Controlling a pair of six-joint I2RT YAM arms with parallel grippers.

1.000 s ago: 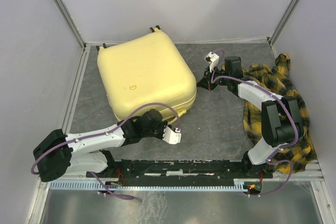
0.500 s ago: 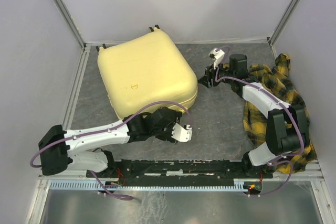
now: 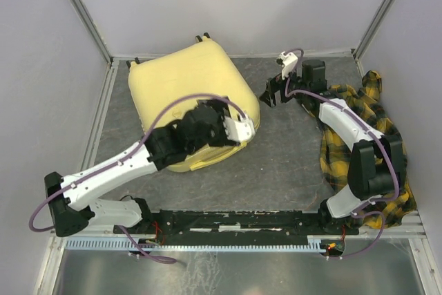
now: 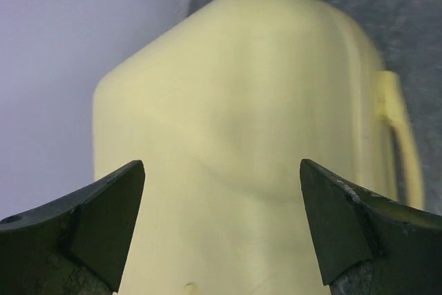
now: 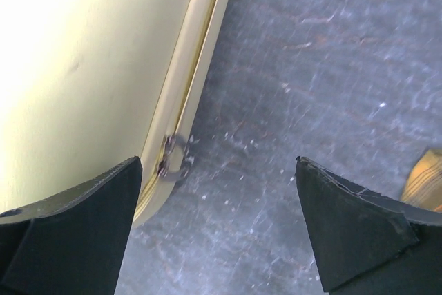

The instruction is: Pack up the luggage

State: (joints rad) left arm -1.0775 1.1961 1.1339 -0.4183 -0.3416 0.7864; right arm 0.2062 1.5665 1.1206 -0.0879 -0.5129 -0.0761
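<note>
The desk [image 3: 290, 160] is a dark grey, mottled surface with pale scuffs. Two things lie directly on it. The luggage [image 3: 183, 91], pale yellow and closed, lies flat directly below the left tool [image 4: 221, 170], its shell filling the space between that tool's spread fingers and its handle [image 4: 400, 129] off to that tool's right. The luggage's seamed edge sits just left of the right tool [image 5: 217, 164], where a small zipper pull [image 5: 170, 159] hangs down to the desk. Bare desk lies under the right tool itself. A crumpled yellow-and-black plaid cloth [image 3: 376, 94] lies to the right of the right tool, well apart from the luggage.
</note>
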